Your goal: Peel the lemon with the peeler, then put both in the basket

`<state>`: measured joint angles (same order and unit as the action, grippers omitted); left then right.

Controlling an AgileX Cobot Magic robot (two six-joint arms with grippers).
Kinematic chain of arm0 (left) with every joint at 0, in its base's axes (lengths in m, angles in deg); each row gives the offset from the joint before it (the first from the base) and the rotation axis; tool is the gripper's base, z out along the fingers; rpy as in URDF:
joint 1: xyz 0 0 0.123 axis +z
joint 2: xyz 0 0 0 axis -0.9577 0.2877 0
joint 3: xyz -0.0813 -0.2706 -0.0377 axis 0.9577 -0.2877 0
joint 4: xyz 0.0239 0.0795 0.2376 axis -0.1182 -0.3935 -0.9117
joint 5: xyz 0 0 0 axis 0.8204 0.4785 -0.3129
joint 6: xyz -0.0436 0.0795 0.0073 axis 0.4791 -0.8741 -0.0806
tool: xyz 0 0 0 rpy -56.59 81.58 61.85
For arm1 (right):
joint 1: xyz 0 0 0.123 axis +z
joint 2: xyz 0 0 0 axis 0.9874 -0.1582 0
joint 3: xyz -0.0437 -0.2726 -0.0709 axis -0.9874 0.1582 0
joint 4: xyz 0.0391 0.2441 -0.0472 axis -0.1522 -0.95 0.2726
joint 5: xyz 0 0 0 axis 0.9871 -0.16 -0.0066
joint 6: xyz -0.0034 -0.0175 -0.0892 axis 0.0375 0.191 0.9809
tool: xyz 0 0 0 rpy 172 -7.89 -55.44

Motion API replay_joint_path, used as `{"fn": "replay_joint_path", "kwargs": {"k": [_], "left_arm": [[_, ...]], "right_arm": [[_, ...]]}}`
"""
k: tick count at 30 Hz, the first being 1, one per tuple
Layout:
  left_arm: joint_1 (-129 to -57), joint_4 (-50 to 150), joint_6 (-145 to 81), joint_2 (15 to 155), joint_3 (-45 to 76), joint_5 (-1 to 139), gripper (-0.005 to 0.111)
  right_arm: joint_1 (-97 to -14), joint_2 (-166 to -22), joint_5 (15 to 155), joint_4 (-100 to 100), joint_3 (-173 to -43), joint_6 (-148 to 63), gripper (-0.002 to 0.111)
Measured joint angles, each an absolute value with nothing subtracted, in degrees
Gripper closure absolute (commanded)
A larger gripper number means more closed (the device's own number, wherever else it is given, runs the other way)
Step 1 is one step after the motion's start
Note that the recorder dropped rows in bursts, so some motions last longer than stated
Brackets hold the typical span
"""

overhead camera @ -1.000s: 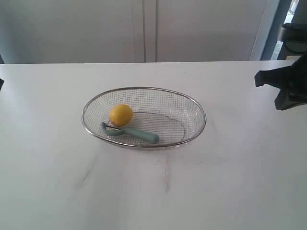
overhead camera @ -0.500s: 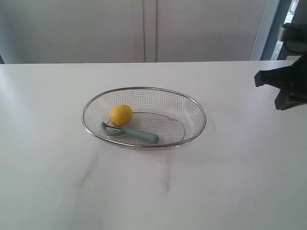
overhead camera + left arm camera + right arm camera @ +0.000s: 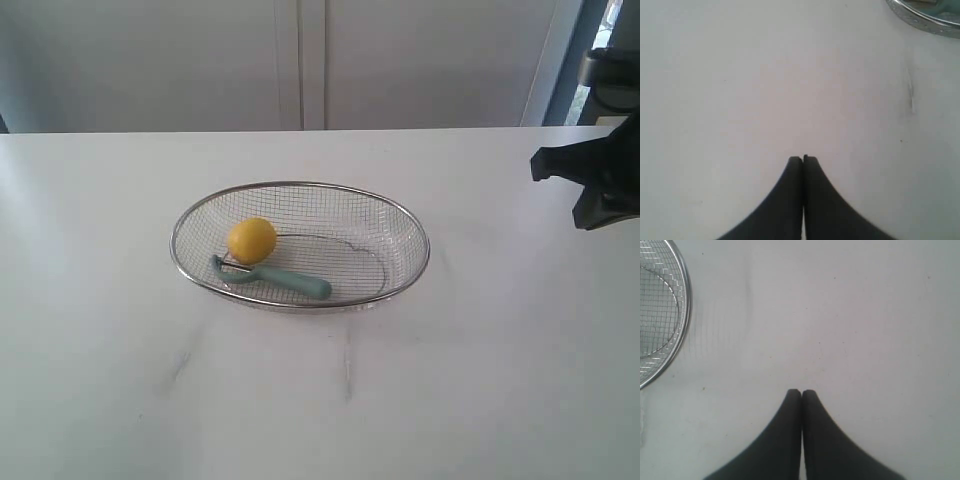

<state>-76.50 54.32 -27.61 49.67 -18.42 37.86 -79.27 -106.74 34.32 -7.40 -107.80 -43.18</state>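
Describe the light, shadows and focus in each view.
Exterior view: soft, even light; the basket casts only a faint shadow, lemon and peeler are sharp. Left wrist view: the table is washed out; the shut left pincer is a dark silhouette. Right wrist view: the basket mesh is crisp; the shut right pincer is black, without detail.

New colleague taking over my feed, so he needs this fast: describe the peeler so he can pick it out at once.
On the white table sits a wide wire-mesh basket. Inside it, along the side nearest the camera, lies the peeler, its head end right by the lemon. It is the only long, slim, teal-green thing there; the lemon is round and yellow.
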Motion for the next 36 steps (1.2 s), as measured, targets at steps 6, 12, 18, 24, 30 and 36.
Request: {"fn": "replay_joint_path", "kwargs": {"k": [6,12,18,24,30,36], "left_arm": [[-74.8,54.21,-27.57,43.14,-22.48,37.86,0.107],[-74.69,53.18,-27.57,36.86,-26.84,38.52,0.107],[-74.69,52.03,-27.57,30.78,-31.24,40.96,0.107],[-74.69,51.02,-27.73,24.44,-34.16,44.26,0.107],[-74.69,50.35,-29.5,18.81,-37.42,45.0,0.107],[-74.69,50.09,-30.14,15.79,-40.47,45.0,0.107]], "right_arm": [[-79.27,-106.74,34.32,-7.4,-107.8,-43.18,0.108],[-79.27,-106.74,34.32,-7.4,-107.8,-43.18,0.108],[-79.27,-106.74,34.32,-7.4,-107.8,-43.18,0.108],[-79.27,-106.74,34.32,-7.4,-107.8,-43.18,0.108],[-79.27,-106.74,34.32,-7.4,-107.8,-43.18,0.108],[-79.27,-106.74,34.32,-7.4,-107.8,-43.18,0.108]]}}
